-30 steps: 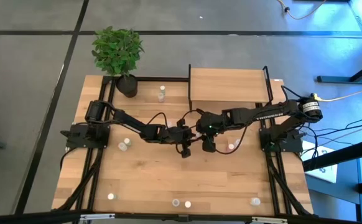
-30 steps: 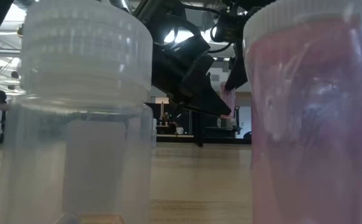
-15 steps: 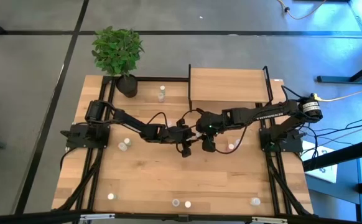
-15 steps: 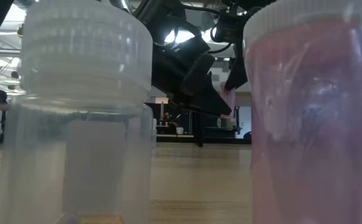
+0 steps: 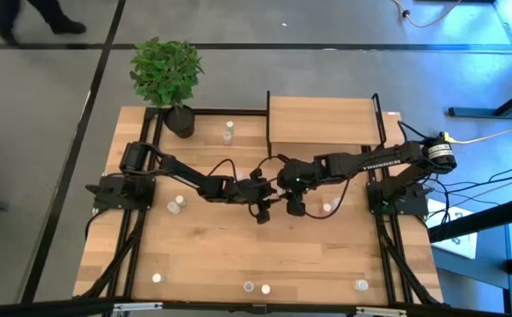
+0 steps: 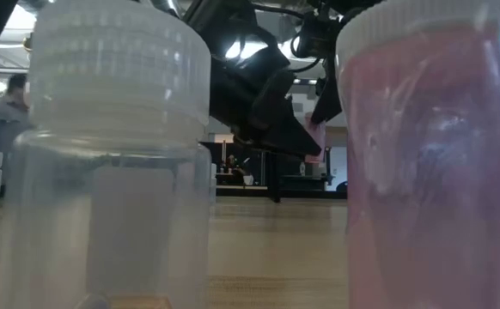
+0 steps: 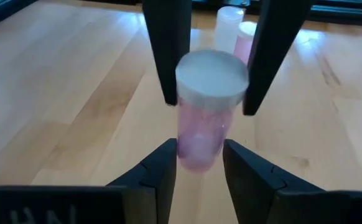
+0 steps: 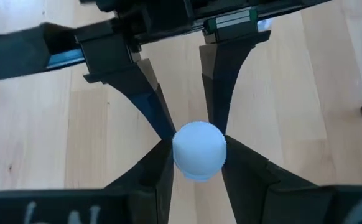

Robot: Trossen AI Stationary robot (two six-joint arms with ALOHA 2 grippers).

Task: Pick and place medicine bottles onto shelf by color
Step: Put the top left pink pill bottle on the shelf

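One pink medicine bottle (image 7: 209, 118), white cap, held above mid-table, 7 o'clock of shelf (image 5: 322, 119). Right gripper (image 8: 198, 149) pinching cap. Left gripper (image 7: 198, 155) flanking bottle's lower end; grip cannot tell.

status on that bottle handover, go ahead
right gripper shut on pink bottle at the cap, above the table. left gripper around its lower end. shelf behind both arms; loose bottle nearby.
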